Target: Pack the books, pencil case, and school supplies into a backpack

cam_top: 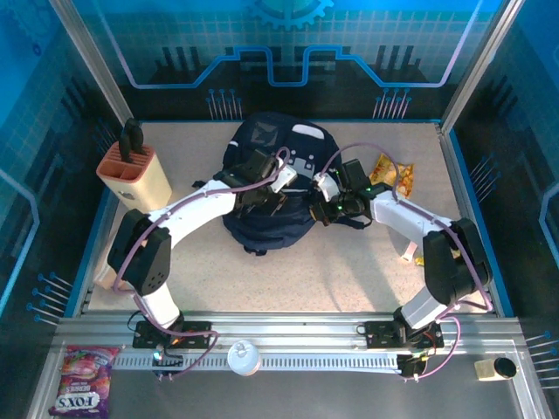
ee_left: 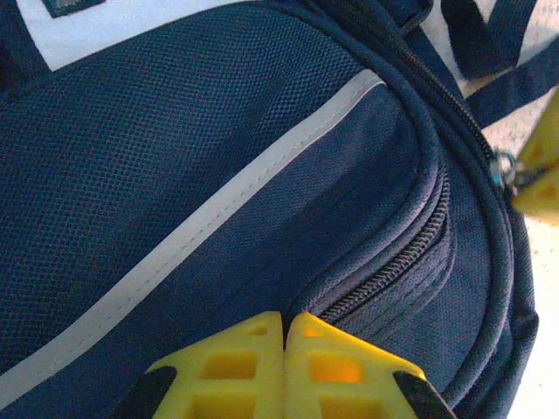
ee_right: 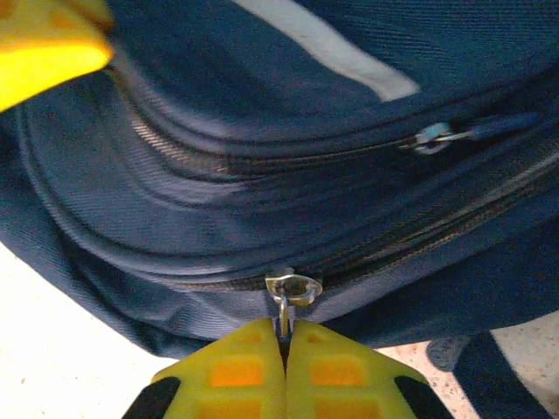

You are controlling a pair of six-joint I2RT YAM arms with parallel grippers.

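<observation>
I can pass over bare surface (cam_top: 288,275) on the backpack's (cam_top: 262,140) near side; a knife block (cam_top: 133,177) blocks its left, a snack bag (cam_top: 390,173) its right.

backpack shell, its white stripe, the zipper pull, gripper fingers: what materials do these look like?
Backpack: woven synthetic fabric, probably nylon or polyester; fine mesh-like weave, matte navy.
White stripe: smooth sewn-in tape with a slight sheen; possibly reflective, can't confirm.
Zipper pull: bare metal, shiny silver.
Right gripper fingers: yellow moulded plastic with recessed grid cells, likely rigid.
</observation>
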